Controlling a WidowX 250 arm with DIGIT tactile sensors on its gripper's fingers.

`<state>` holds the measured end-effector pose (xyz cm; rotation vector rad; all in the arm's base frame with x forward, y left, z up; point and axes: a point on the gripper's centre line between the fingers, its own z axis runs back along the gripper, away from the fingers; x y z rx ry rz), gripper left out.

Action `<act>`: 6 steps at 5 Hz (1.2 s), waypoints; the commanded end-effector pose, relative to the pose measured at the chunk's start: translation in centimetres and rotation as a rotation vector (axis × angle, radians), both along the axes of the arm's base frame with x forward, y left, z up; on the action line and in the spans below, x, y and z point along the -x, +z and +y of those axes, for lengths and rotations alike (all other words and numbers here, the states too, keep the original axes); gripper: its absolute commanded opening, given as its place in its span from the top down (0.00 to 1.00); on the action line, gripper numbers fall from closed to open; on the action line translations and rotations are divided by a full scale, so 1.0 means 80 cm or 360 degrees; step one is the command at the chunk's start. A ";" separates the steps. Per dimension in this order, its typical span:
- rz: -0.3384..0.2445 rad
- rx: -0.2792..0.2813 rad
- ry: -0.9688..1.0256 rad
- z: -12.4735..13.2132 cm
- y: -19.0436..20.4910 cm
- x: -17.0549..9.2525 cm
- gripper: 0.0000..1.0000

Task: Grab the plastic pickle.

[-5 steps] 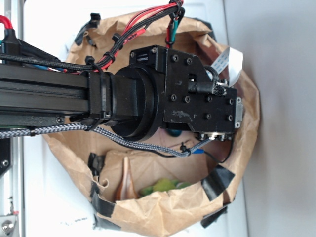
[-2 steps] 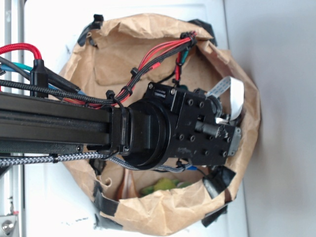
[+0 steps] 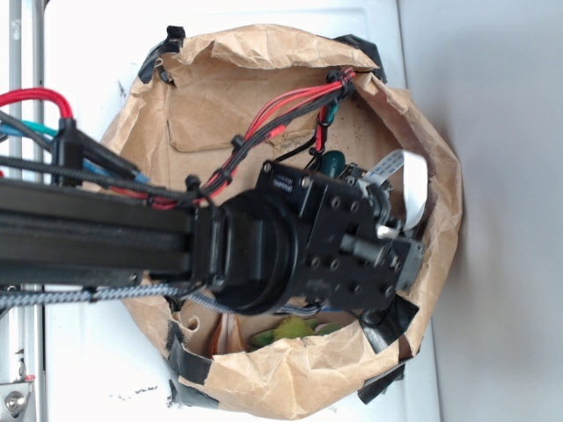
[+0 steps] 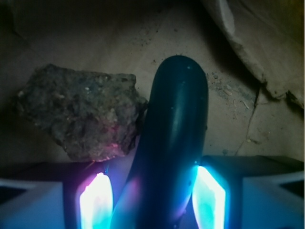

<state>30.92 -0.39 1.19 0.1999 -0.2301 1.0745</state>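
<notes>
So the fingers were pinching the pickle, one on each side, with the brown rock right beside it in the paper bag.

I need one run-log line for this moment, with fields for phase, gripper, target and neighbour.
phase: closing in | gripper: straddles target, closure unclear | target: glossy dark green plastic pickle between fingers | neighbour: rough brown rock-like lump beside pickle, in paper bag

Glossy smooth pickle; rough rock; crumpled paper bag.
</notes>
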 end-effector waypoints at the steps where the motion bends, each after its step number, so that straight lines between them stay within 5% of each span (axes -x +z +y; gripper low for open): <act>1: -0.0007 0.0185 -0.0153 0.020 0.066 0.037 1.00; 2: -0.0104 0.0400 -0.0353 0.029 0.124 0.057 1.00; 4: -0.0191 0.0304 -0.0719 0.026 0.202 0.083 1.00; 6: -0.0099 0.0233 -0.0873 0.026 0.247 0.110 1.00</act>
